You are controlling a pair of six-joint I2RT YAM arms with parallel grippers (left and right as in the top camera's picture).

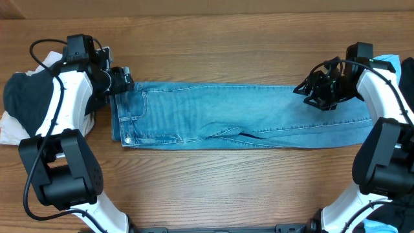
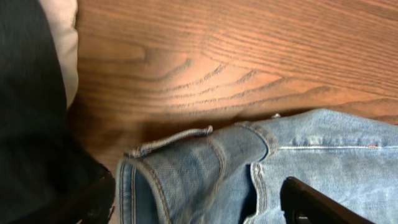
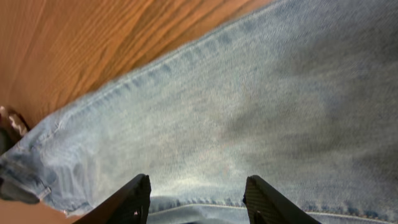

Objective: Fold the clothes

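The clothes are one pair of light-blue jeans [image 1: 246, 113], folded lengthwise into a long strip across the table, waistband on the left and hems on the right. My left gripper [image 1: 123, 81] is at the far corner of the waistband. In the left wrist view it [image 2: 199, 202] is open, and the rumpled waistband [image 2: 186, 168] lies loose between its wide-set fingers [image 2: 311, 202]. My right gripper [image 1: 307, 90] hovers over the far edge of the legs near the hem end. Seen from the right wrist camera it [image 3: 199, 199] is open above flat denim [image 3: 249, 93], gripping nothing.
A dark navy top over a white garment [image 1: 26, 97] is heaped at the left edge, close to my left arm, and it also fills the left side of the left wrist view [image 2: 25, 93]. A sky-blue cloth [image 1: 388, 61] lies at the far right. Bare wooden table [image 1: 207, 39] surrounds the jeans.
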